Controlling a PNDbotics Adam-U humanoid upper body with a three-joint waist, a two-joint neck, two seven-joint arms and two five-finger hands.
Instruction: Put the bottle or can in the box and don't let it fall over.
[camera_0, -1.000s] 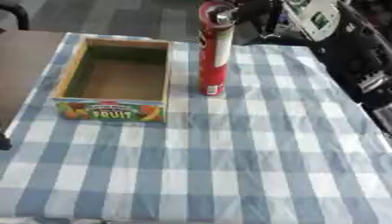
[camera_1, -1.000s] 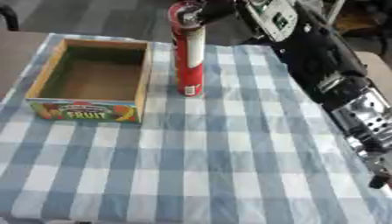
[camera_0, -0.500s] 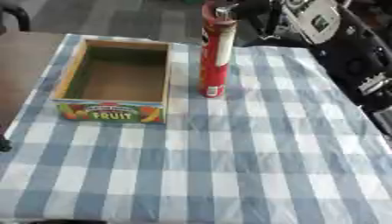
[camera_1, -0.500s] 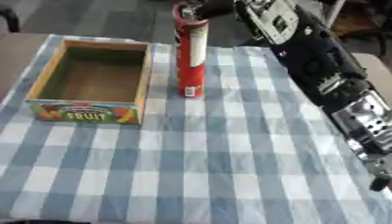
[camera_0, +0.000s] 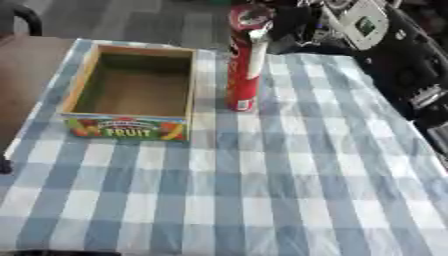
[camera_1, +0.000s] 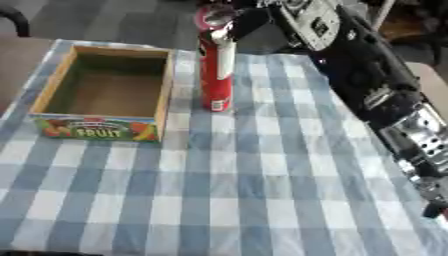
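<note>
My right hand (camera_1: 234, 22) is curled round the upper part of the tall red can (camera_0: 244, 60), a pale label running down its side. The can stands upright below my palm on the checked cloth (camera_0: 262, 180), just beside the right-hand wall of the fruit box (camera_0: 131, 90), which lies to my hand's left. My left hand is nowhere in view.

The worry, as I judge it, is the shape: a tall, narrow cylinder held high would swing at its base, and if that base clips the box wall on the way over, it could tip. The can looks smooth and rigid, so it might slide in my fingers. The cloth is soft and may bunch. The box is stiff, open-topped, shallow and flat-bottomed, so its walls would give such a tall can little support.
</note>
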